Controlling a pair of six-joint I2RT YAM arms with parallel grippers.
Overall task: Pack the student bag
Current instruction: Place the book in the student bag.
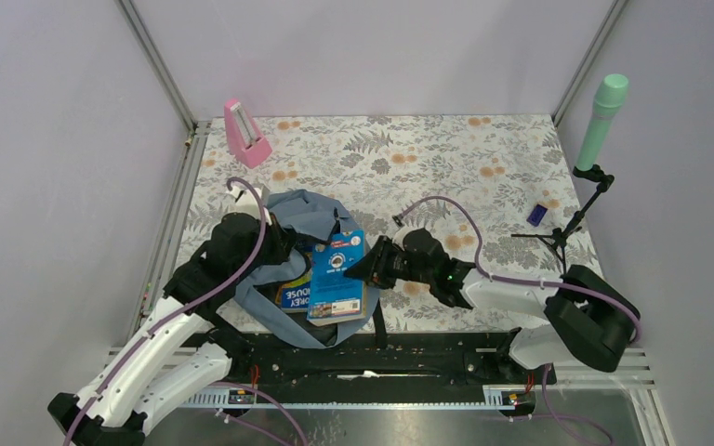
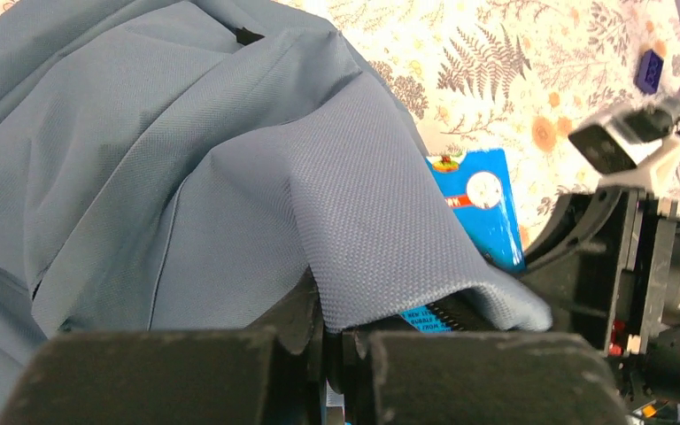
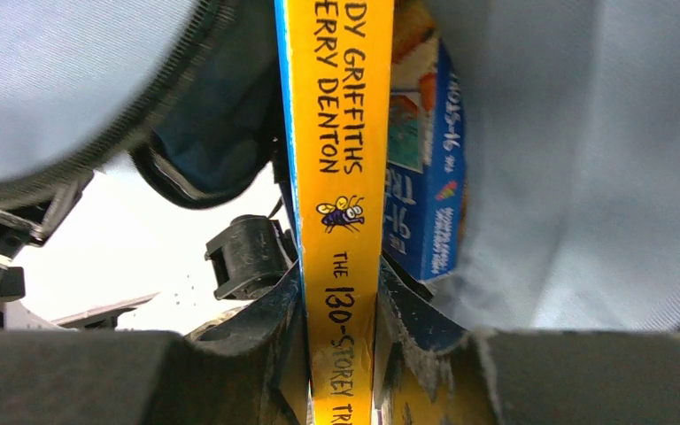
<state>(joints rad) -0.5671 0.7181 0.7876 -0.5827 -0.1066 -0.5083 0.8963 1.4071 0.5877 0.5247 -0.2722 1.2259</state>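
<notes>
The student bag [image 1: 299, 216], grey-blue fabric, lies at the near left of the table with its mouth open. My left gripper [image 2: 341, 341] is shut on the edge of the bag's fabric [image 2: 381, 230] and holds the flap up. My right gripper [image 3: 341, 354] is shut on a book with a yellow spine [image 3: 341, 177]; its blue cover [image 1: 337, 277] shows partly inside the bag's opening. A second blue book [image 3: 427, 177] lies inside beside it, and the bag's fabric [image 3: 584, 159] surrounds both. In the top view another book [image 1: 290, 293] pokes out under the held one.
A pink metronome-shaped object [image 1: 244, 133] stands at the back left. A green cylinder [image 1: 601, 119] sits on a black stand [image 1: 569, 230] at the right edge, with a small purple block [image 1: 536, 215] beside it. Frame posts rise at both back corners.
</notes>
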